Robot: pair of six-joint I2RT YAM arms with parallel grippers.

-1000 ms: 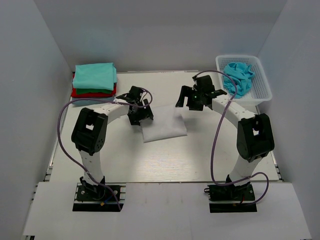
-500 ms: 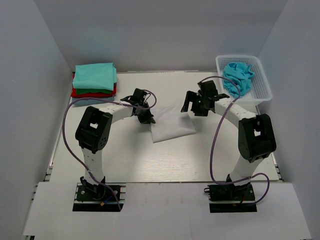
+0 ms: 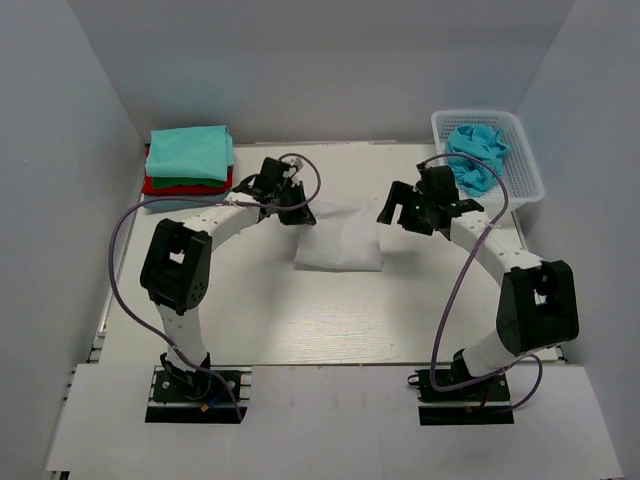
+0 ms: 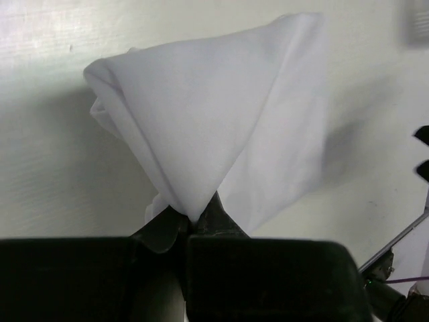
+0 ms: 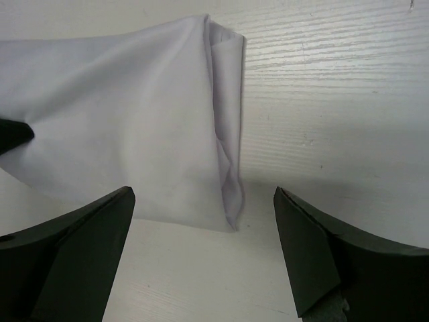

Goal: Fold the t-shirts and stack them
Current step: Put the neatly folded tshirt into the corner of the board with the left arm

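Grey-walled enclosure with a white bench [image 3: 300,320]. Folded white t-shirt [image 3: 340,245] lies mid-bench; left fingers [image 4: 193,225] are clamped on its left corner. Right fingers [image 3: 388,213] stand spread wide at its right edge, gripping nothing. Far left: teal t-shirt [image 3: 190,150] stacked on a red t-shirt [image 3: 160,185]. Far right: lattice basket [image 3: 525,170] holding a crumpled light blue t-shirt [image 3: 475,155].

Left tool [image 4: 194,223] pinched on white t-shirt [image 4: 208,127]; right tool [image 5: 203,194] spread wide.

Overhead, two wrist close-ups: same t-shirt [image 3: 340,243]
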